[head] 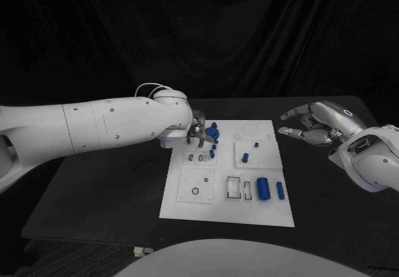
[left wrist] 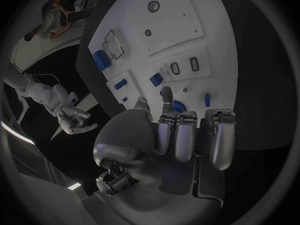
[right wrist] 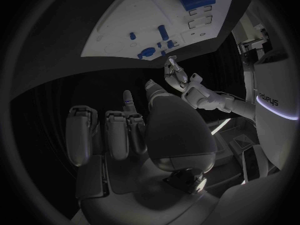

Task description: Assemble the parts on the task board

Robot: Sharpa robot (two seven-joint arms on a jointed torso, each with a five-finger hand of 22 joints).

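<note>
**Left hand at the board's far edge, right hand off to the side**

Head view: the white task board (head: pixel 229 202) lies mid-worktop (head: pixel 100 190). The left hand (head: pixel 198 134) reaches over its far left corner, fingertips near a round blue part (head: pixel 211 132) but not touching it. The right hand (head: pixel 318 123) hovers beside the board, released, fingers apart.

Left wrist view: fingertips (left wrist: pixel 165 94) hover clear of the round blue part (left wrist: pixel 179 106).

Right wrist view: the right hand (right wrist: pixel 134 130) holds nothing.

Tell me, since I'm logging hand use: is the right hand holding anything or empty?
Empty. The right hand hovers beside the task board with fingers curled and apart, nothing between them.
</note>
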